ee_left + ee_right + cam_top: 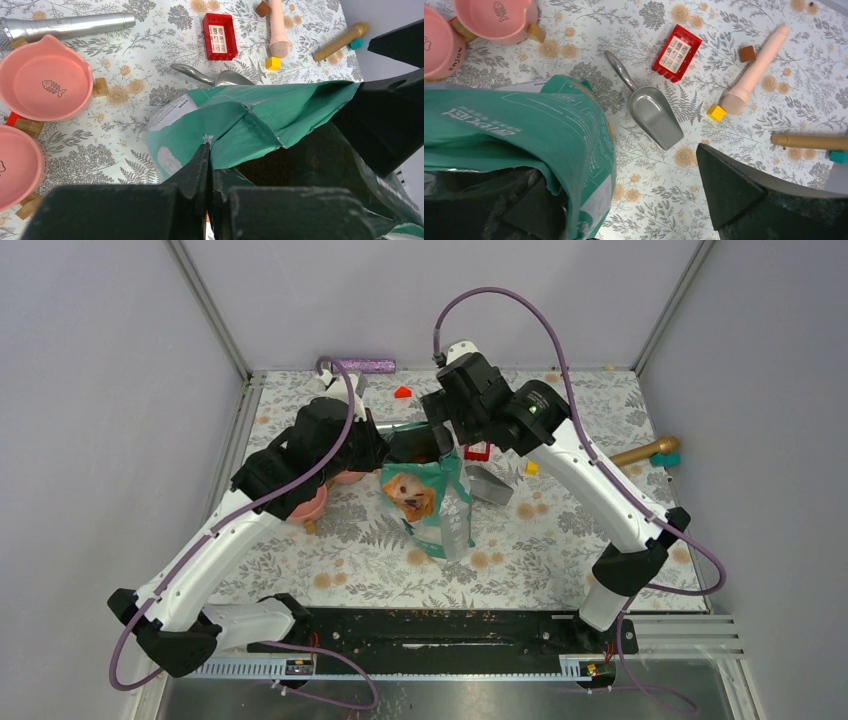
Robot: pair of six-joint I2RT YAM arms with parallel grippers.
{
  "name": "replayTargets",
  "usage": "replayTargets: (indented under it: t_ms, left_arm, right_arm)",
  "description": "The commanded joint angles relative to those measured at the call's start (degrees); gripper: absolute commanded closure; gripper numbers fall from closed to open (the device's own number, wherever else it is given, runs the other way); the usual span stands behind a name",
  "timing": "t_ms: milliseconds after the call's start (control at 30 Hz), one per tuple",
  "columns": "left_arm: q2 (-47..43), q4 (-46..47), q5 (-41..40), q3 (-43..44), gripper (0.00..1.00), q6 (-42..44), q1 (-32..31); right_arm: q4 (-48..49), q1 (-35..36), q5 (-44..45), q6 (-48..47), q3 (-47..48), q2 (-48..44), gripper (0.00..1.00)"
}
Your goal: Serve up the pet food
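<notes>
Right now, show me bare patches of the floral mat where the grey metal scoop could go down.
Freest: the near strip of floral mat between the teal dog-picture bag and the black base rail, and the patch between bag and right arm. Crowded: beyond the bag, around the grey metal scoop, red toy brick and yellow cube; pink bowls fill the left.

Floral mat (560, 560) carries: teal bag (430, 505), two pink bowls (42, 82), scoop (651, 110), red brick (676, 52), yellow cube (716, 113), pink mic (756, 65), gold mic (809, 141), silver mic (70, 25).
</notes>
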Motion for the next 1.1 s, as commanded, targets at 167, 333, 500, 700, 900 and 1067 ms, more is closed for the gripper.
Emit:
replayTargets:
  t_ms: [167, 333, 500, 700, 900, 1067]
  left_arm:
    - [-2.5, -8.8, -10.6, 3.8, 1.00, 0.6, 3.0]
    - [-2.4, -7.1, -6.1, 2.9, 1.00, 0.7, 3.1]
    - [-2.1, -6.7, -3.1, 2.8, 1.00, 0.4, 3.3]
    - [-1.3, -6.5, -1.2, 2.7, 1.00, 0.2, 3.4]
    - [-0.6, -6.5, -0.4, 2.6, 1.00, 0.5, 3.4]
    - [-1.2, -6.6, -2.9, 2.6, 1.00, 1.0, 3.5]
  right_arm:
    - [-16.2, -8.8, 14.0, -6.1, 3.8, -3.1, 0.09]
    - [-9.8, -7.6, -13.2, -6.1, 2.0, -3.4, 0.09]
    - [-7.2, -2.8, -24.1, -3.8, 5.6, 0.1, 0.08]
    - [-8.9, 3.8, -15.6, 2.4, 13.1, 6.9, 0.01]
    - [-10.1, 7.0, -8.2, 4.3, 7.3, 7.8, 0.01]
    - [-10.7, 7.1, 0.4, 4.8, -2.0, 2.2, 0.12]
